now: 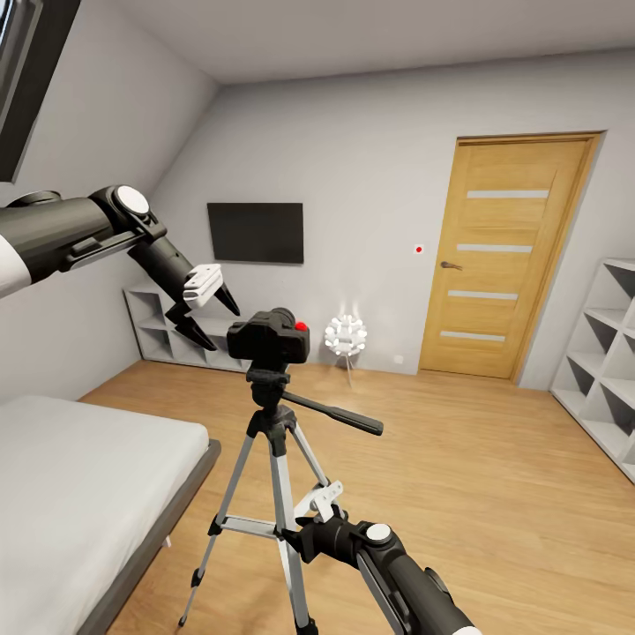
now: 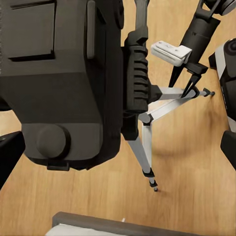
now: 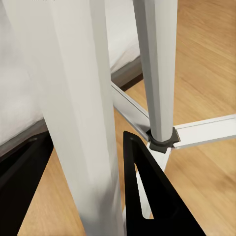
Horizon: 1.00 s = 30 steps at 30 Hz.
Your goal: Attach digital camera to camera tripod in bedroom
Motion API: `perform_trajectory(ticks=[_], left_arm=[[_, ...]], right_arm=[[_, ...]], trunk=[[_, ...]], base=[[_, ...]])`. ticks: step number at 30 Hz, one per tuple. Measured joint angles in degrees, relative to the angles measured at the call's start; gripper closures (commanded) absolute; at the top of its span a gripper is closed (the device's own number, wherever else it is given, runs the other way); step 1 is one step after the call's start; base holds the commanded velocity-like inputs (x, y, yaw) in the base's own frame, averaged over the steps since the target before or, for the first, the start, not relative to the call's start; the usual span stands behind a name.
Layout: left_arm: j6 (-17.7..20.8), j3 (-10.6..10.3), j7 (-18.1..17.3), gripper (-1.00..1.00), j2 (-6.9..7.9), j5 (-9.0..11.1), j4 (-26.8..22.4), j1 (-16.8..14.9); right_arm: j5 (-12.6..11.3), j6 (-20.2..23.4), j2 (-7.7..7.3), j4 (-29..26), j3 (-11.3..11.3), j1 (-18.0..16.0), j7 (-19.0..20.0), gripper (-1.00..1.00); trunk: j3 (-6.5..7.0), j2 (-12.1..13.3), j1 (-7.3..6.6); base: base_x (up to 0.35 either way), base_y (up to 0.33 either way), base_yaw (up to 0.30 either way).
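Atop the camera tripod [image 1: 269, 459] sits the digital camera [image 1: 267, 339]; at its 10 o'clock the left claw [image 1: 207, 309] hangs spread, while the right claw [image 1: 309, 520] is at a leg, perhaps steadying it, though whether it touches can't be told.

Your right pincer [image 1: 310, 522] sits around the camera tripod [image 1: 280, 494] leg, but you can't tell from the head view whether it touches. The digital camera [image 2: 64, 83] shows beside the tripod head in the left wrist view. The bed [image 1: 79, 494] and shelves [image 1: 608, 353] are cut off by the head view's edges.
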Motion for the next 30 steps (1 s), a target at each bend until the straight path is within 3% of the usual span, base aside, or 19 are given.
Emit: perform_trajectory(ticks=[5,8,13,19,23,26,30], left_arm=[[0.00,0.05,0.04,-1.00,0.17,0.00,0.16,0.01],[0.23,0.44,0.20,-1.00,1.11,0.30,0.44,0.14],[1.44,2.46,0.59,-1.00,6.61,5.58,0.98,1.38],[2.00,3.36,1.66,-1.00,14.34,8.15,1.22,4.96],[2.62,4.69,7.96,-1.00,18.60,9.30,1.30,9.29],[3.06,6.45,13.89,-1.00,21.30,11.33,0.87,13.40],[3.38,8.50,19.32,-1.00,22.95,14.55,1.00,18.51]], right_arm=[[0.00,0.01,0.00,0.00,0.00,0.00,-0.01,1.00],[-0.03,0.01,0.00,0.00,0.01,0.00,-0.03,1.00],[-0.08,-0.02,-0.03,0.02,-0.01,0.00,0.00,1.00],[-0.06,-0.01,-0.03,0.00,-0.01,0.00,0.01,1.00],[-0.08,-0.02,-0.06,0.00,-0.02,0.00,0.02,1.00],[-0.08,-0.01,-0.07,0.00,-0.01,0.00,0.03,1.00],[0.00,-0.06,-0.08,0.00,-0.02,0.00,0.08,1.00]], trunk=[[0.00,0.00,0.00],[0.00,0.00,0.00],[0.00,0.00,0.00],[0.00,0.01,0.00],[-0.01,0.01,0.00],[-0.01,0.01,0.00],[-0.01,0.01,0.00]], base=[[0.000,0.000,0.000],[0.000,0.000,0.000],[0.000,0.000,0.000],[0.000,0.000,0.000],[0.000,0.000,0.000],[0.000,0.000,0.000],[0.000,0.000,0.000]])
